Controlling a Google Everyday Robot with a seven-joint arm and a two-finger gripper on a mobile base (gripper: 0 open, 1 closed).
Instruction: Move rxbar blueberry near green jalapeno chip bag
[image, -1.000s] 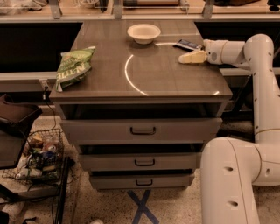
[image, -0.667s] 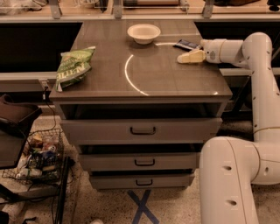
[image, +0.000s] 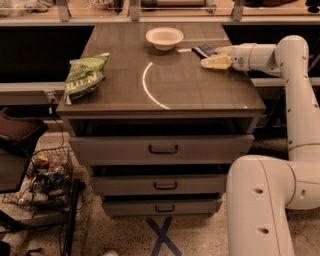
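The rxbar blueberry (image: 204, 50), a small dark navy bar, lies flat at the back right of the cabinet top, just right of the white bowl. My gripper (image: 218, 55) reaches in from the right, low over the top. It is open, with one pale finger (image: 215, 62) just in front of the bar and the other right of it. It holds nothing. The green jalapeno chip bag (image: 85, 76) lies at the cabinet top's left edge, far from the bar and the gripper.
A white bowl (image: 164, 37) stands at the back middle of the grey drawer cabinet (image: 160, 100). A bright curved reflection crosses the middle. A wire basket of clutter (image: 42, 177) sits on the floor at left. My white arm (image: 295, 100) rises along the right side.
My gripper has shifted slightly left and back, closer to the bar. The bar has shifted slightly left; the bag and bowl have not moved.
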